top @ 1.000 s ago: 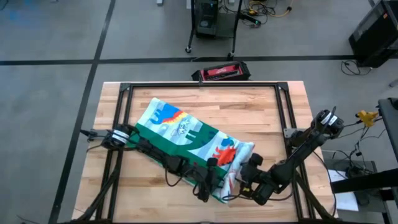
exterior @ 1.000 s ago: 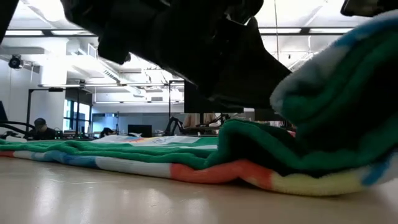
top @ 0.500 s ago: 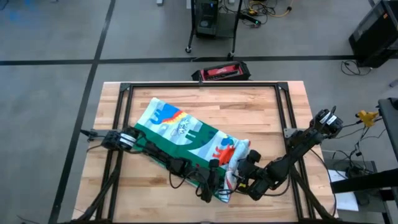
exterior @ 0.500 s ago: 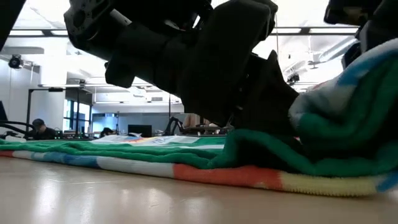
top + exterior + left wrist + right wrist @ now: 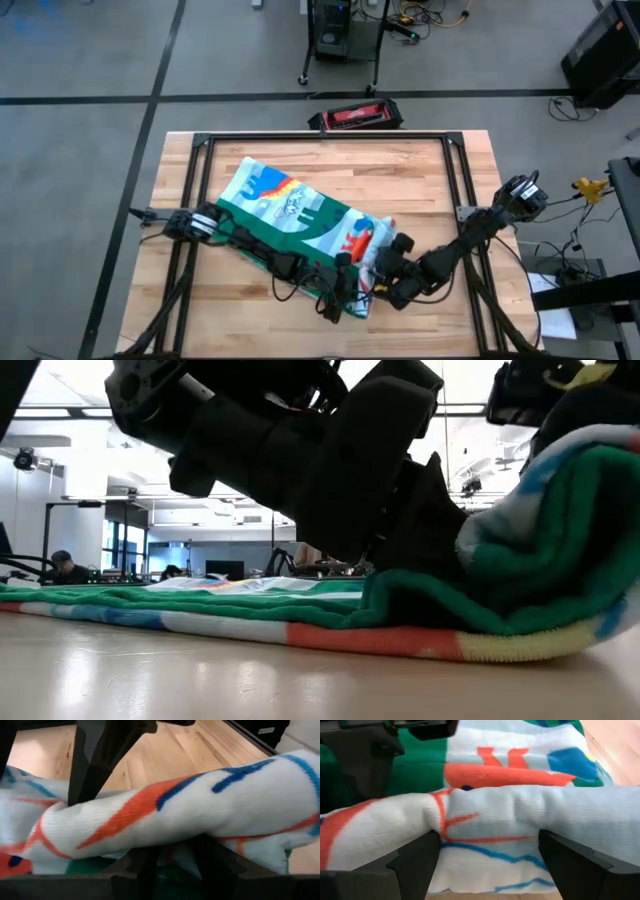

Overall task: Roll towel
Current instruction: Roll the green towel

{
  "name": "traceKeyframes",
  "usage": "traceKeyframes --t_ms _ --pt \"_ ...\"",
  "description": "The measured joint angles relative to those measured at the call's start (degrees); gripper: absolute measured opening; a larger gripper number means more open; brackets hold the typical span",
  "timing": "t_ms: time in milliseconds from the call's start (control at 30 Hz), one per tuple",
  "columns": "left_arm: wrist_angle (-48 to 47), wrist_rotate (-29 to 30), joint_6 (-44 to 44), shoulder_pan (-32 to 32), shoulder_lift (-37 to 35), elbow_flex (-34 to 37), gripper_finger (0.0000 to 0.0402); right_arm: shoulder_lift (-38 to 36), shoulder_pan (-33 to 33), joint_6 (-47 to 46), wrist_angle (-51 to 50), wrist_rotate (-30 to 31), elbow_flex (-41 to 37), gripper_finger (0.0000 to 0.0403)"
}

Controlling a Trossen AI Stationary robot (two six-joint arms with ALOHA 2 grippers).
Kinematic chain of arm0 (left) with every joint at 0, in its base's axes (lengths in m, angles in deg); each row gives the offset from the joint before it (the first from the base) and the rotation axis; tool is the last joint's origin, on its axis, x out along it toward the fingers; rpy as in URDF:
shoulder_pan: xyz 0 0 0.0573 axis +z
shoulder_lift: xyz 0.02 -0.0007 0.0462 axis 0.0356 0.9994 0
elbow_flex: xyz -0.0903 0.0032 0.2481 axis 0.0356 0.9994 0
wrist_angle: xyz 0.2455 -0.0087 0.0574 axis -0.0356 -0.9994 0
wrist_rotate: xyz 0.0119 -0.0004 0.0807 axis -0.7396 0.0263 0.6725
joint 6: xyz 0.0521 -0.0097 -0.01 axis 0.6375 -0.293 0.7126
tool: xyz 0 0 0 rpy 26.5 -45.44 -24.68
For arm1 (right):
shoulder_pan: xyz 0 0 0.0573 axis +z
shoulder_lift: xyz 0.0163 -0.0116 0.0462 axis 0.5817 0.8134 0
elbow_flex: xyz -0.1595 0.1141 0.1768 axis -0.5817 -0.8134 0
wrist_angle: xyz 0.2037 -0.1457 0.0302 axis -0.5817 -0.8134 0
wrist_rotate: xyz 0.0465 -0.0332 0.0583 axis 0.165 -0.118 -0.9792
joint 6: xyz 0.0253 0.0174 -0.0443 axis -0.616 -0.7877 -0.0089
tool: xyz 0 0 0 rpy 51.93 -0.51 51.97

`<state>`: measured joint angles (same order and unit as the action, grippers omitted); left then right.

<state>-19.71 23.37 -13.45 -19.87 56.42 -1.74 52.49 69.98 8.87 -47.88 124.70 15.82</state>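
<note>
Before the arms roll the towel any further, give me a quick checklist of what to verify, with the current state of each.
1. Roll started: ok. The towel has a rolled end at its near-right corner.
2. Left gripper on the roll: ok, its fingertips are tucked under the rolled fold in the left wrist view.
3. Right gripper on the roll: ok, jaws around the fold.
4. Grip firmly closed: no for the right gripper, which is at least partly open; cannot tell for the left.
5. Unrolled part flat: ok, it lies flat on the table.
6. Roll even across its width: cannot tell, the arms cover it.

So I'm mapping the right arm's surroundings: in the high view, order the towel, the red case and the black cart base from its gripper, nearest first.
From the right gripper:
1. Towel, in its fingers.
2. Red case, on the floor beyond the table's far edge.
3. Black cart base, farther back on the floor.
</note>
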Motion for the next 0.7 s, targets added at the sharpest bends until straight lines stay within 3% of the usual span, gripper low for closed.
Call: traceKeyframes --t_ms 400,600,700 --pt "-9.2 0.7 0.2 -2.2 -7.0 0.2 0.0119 0.0 -1.1 1.5 4.3 -0.7 -2.7 0.0314" --pt "-10.0 12.3 7.3 -4.6 -13.8 1.8 0.0119 0.0 -1.3 1.4 4.1 -0.2 -2.9 0.0316" --pt "-5.8 12.1 8.8 -3.2 -12.5 3.0 0.0119 0.0 -1.3 1.2 4.4 -0.5 -2.9 0.0314"
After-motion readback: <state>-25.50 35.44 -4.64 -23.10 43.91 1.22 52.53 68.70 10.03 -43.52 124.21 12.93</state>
